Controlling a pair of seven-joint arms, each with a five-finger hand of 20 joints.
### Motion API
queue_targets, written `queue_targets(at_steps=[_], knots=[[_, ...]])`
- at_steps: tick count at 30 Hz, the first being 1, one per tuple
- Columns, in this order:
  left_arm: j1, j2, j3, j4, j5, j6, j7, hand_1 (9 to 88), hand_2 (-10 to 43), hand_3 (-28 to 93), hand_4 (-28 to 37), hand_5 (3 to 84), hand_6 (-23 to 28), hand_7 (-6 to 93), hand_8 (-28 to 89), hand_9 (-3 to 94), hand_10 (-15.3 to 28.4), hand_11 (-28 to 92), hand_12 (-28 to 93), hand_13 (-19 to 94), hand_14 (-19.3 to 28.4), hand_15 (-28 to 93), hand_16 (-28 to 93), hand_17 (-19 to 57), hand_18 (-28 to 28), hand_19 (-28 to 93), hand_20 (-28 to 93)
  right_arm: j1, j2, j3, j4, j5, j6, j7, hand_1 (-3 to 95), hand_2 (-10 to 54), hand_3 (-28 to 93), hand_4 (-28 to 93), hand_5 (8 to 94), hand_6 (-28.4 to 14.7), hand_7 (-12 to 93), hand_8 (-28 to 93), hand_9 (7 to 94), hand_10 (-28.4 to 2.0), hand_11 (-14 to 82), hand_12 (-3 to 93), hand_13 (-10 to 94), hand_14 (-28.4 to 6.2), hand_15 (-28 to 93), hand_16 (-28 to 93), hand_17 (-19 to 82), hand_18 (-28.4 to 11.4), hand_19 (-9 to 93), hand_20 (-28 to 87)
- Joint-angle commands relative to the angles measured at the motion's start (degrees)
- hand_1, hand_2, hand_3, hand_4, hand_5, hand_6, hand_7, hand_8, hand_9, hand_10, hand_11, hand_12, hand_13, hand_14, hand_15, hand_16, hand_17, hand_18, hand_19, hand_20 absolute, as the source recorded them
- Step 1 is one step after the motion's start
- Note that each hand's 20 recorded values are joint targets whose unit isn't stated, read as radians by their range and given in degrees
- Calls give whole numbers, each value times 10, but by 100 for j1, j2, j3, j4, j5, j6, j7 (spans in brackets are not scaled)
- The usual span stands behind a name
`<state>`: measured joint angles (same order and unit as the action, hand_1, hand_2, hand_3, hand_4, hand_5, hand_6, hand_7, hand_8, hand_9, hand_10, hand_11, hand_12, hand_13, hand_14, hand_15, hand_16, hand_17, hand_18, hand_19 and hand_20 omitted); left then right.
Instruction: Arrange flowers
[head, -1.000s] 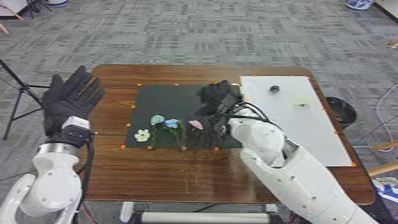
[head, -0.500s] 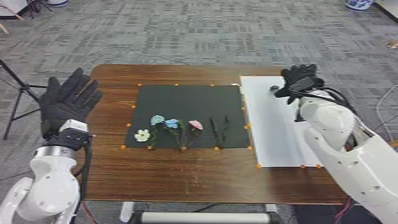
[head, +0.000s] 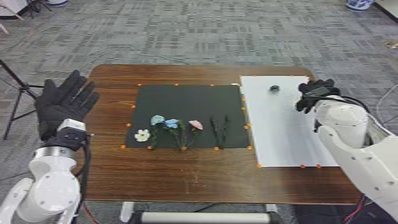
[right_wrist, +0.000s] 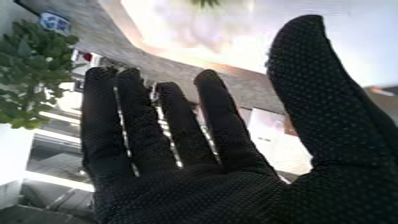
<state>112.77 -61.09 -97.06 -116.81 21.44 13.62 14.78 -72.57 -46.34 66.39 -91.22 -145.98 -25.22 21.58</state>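
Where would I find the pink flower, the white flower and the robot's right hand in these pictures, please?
Pink flower (head: 195, 125): head view, on its petals.
White flower (head: 142, 135): head view, on its petals.
Right hand (right_wrist: 187, 199): right wrist view, on its palm, below the fingers.

office-like room | grey carpet tiles (head: 204, 37) | black stand (head: 21, 86) | leafy plant (right_wrist: 31, 75)

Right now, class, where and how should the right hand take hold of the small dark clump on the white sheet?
Probably best pinched across the middle of the small dark clump, with the right hand coming from above and the robot's right. The clump looks compact and roundish, with no long stem visible to grip, and the hand is on that side.
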Motion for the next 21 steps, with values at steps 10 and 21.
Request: queue_targets(at_steps=[10, 21], knots=[[-2, -10, 41, -24, -155, -2, 40, 235, 164, 681, -283, 440, 92, 93, -83, 337, 140, 181, 71, 240, 156, 224, -44, -86, 152, 382, 81, 161, -14, -391, 682, -314, 1010, 102, 451, -95, 810, -282, 526, -4, 217, -148, 534, -90, 158, 112, 434, -106, 410, 132, 217, -185, 698, 220], [-11, -38, 47, -23, -129, -79, 19, 234, 164, 684, -283, 438, 92, 93, -83, 332, 143, 181, 73, 239, 156, 223, -43, -86, 152, 381, 81, 18, 28, -377, 678, -339, 1531, 131, 580, -95, 688, -283, 681, 22, 449, -27, 802, -68, 140, 438, 587, -58, 438, 412, 276, -182, 716, 329]])
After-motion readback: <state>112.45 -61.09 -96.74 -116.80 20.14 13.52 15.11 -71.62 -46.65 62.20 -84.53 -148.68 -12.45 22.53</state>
